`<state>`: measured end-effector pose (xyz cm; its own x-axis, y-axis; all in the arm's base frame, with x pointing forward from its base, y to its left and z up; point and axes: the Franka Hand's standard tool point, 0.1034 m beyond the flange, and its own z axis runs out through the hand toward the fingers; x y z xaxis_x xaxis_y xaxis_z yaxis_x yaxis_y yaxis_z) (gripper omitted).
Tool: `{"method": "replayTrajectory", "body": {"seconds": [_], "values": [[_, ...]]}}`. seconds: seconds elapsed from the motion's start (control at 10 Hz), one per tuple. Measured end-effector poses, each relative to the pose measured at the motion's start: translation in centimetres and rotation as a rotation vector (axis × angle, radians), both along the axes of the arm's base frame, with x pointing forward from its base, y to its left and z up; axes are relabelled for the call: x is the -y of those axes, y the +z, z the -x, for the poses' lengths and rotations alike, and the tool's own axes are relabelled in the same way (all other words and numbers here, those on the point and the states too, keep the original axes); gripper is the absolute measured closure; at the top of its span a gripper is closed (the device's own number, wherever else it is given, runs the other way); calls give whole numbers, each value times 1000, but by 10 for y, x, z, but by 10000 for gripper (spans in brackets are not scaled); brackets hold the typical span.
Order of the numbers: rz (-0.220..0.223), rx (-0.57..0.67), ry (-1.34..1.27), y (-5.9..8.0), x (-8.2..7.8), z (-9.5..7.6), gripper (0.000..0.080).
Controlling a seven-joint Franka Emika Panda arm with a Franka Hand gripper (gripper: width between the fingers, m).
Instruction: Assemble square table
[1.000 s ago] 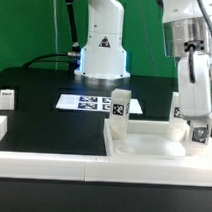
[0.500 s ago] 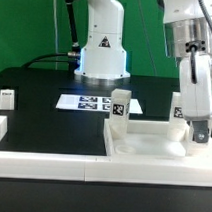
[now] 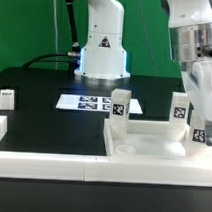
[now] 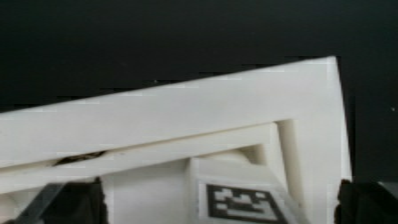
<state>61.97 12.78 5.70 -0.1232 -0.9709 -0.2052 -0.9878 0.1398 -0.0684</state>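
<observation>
The white square panel (image 3: 142,146) lies upside down at the front, on the exterior view's right. Two white tagged legs stand in its far corners, one (image 3: 120,105) on the left and one (image 3: 181,109) on the right. My gripper (image 3: 199,126) hangs at a third leg, in the near right corner, open. In the wrist view the panel's corner (image 4: 267,100) shows, and that leg (image 4: 240,200) stands between my dark fingertips (image 4: 71,200) with gaps on both sides of it; the gripper (image 4: 214,208) holds nothing. A small white block with a printed label stands at the far left.
The marker board (image 3: 94,102) lies flat behind the panel, in front of the robot base (image 3: 102,54). A long low white border rail (image 3: 41,163) runs along the table's front. A black cable (image 3: 56,58) trails at the back left.
My gripper was closed around the near right leg; it has since opened and shifted to the exterior view's right, so the leg's tag now shows. The legs and panel have not moved.
</observation>
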Motion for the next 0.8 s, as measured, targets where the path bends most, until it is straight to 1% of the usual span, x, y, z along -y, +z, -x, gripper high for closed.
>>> {"method": "replayTrajectory", "body": {"seconds": [0.1, 0.2, 0.3, 0.4, 0.5, 0.6, 0.7, 0.8], "values": [[0, -1, 0, 0, 0, 0, 150], [10, 9, 63, -1, 3, 1, 150], [39, 48, 299, -4, 12, 3, 150], [62, 65, 464, -3, 17, 3, 150], [87, 78, 629, 4, 16, 2, 150], [107, 82, 754, 10, 13, 1, 150], [113, 88, 770, 7, 16, 0, 150], [122, 98, 848, 7, 17, 1, 150]]}}
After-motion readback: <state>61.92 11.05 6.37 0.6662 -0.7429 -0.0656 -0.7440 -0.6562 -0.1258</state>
